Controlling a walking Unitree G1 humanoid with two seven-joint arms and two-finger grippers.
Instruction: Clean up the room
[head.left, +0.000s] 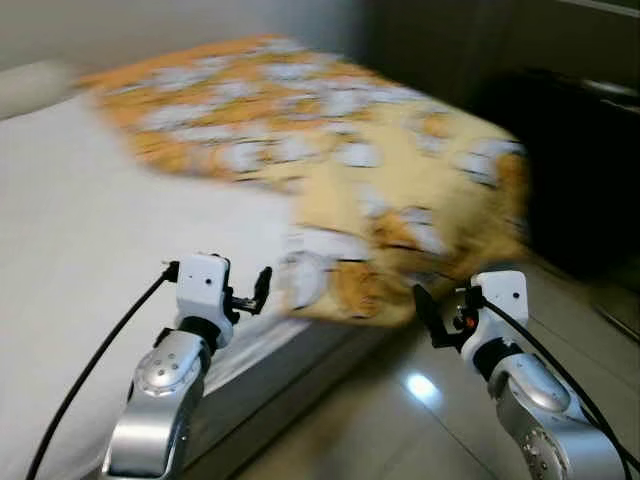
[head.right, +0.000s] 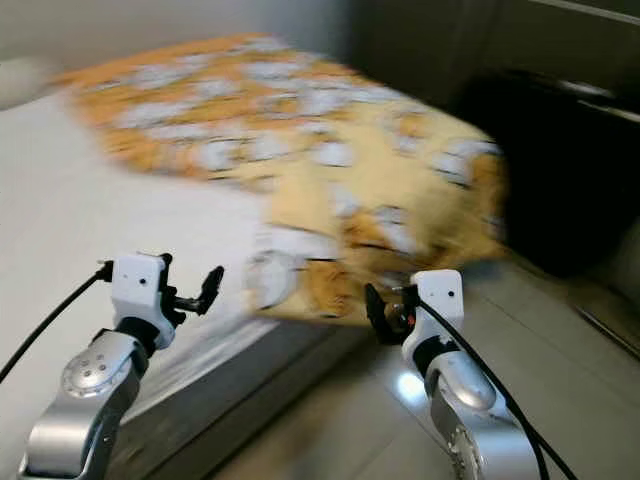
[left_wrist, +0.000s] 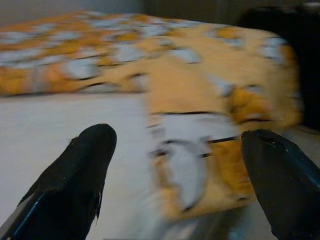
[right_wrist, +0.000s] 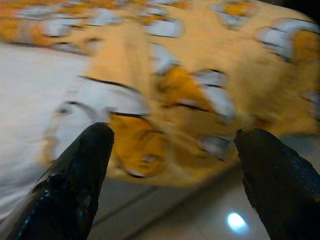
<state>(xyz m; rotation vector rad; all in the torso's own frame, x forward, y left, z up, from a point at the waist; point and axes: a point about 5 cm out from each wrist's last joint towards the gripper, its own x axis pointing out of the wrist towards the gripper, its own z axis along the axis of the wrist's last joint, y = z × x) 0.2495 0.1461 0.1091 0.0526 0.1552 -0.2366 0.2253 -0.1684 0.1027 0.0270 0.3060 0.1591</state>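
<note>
Left gripper: jaws apart, empty, raised over the near edge of the bed, just short of the blanket's hanging corner.
Right gripper: jaws apart, empty, held over the floor beside the bed, just below and in front of the drooping blanket edge.
Blanket: orange and yellow with pale patches, spread crookedly across the far part of the white bed; its near corner spills over the bed's side toward the floor, between the two grippers and slightly ahead of them.
Step in hand: probably the approach to the blanket; nothing grasped yet. The views are blurred, so the robot seems to be moving.
Next move: likely needs both grippers brought onto the hanging edge, one at each side of the corner, then closing on cloth.
Beyond: dark furniture stands past the bed's corner.
</note>
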